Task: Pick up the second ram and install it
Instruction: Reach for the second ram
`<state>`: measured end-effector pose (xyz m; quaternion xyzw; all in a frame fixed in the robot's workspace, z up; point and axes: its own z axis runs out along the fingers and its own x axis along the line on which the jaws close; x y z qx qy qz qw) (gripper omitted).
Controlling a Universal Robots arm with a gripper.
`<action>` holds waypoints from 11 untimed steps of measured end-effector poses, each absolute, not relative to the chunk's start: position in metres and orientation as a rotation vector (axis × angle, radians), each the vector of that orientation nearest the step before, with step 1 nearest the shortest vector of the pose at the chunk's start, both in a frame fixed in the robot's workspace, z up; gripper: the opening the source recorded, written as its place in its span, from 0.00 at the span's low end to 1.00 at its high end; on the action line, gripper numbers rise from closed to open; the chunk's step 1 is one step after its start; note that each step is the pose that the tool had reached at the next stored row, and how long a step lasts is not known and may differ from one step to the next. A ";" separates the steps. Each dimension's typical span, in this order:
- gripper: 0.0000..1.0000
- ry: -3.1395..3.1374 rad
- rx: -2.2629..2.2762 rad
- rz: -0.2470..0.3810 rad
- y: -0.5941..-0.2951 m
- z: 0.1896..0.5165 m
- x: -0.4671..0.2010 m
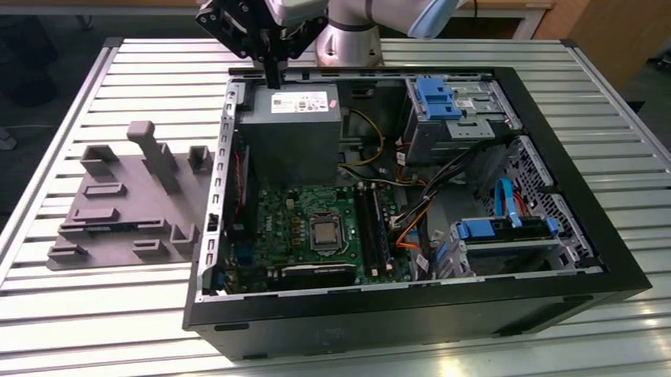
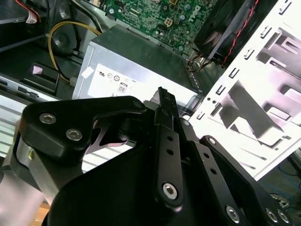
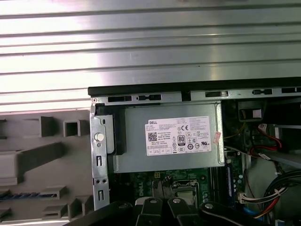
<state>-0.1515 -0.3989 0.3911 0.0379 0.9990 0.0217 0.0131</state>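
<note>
Nearest the lens in the second wrist view is the gripper point(image 2: 164, 96), its black links and bolts crowding the foreground and its two fingers drawn together to a single narrow tip, with no gap and nothing seen between them. In the exterior view the gripper point(image 1: 275, 78) hangs as one thin dark bar pointing straight down over the far edge of the open computer case point(image 1: 419, 314), just above the grey power supply point(image 1: 288, 133) with its white label. The first wrist view looks down on that power supply point(image 3: 169, 141), with a strip of the green motherboard point(image 3: 141, 181) beside it. In the exterior view the motherboard point(image 1: 304, 228) lies flat in the case, with the processor socket point(image 1: 327, 233) near its middle and the long black memory slots point(image 1: 369, 232) on the socket's side toward the exterior view's right. A grey moulded holder point(image 1: 115, 212) sits on the slatted metal table point(image 1: 105, 314) to the exterior view's left of the case. In the first wrist view a thin dark-blue strip stands edge-on in one of the holder's grooves; this looks to be the second ram point(image 3: 23, 194), though its chips cannot be made out. It is well apart from the gripper, which is over the case and touches nothing.
</note>
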 end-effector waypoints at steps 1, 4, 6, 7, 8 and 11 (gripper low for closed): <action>0.11 3.112 0.118 0.068 -0.399 0.391 -0.152; 0.11 3.112 0.118 0.068 -0.399 0.391 -0.154; 0.11 3.113 0.118 0.068 -0.399 0.391 -0.155; 0.11 3.113 0.118 0.068 -0.399 0.391 -0.156; 0.11 3.112 0.118 0.068 -0.399 0.391 -0.156; 0.11 3.112 0.118 0.068 -0.399 0.391 -0.158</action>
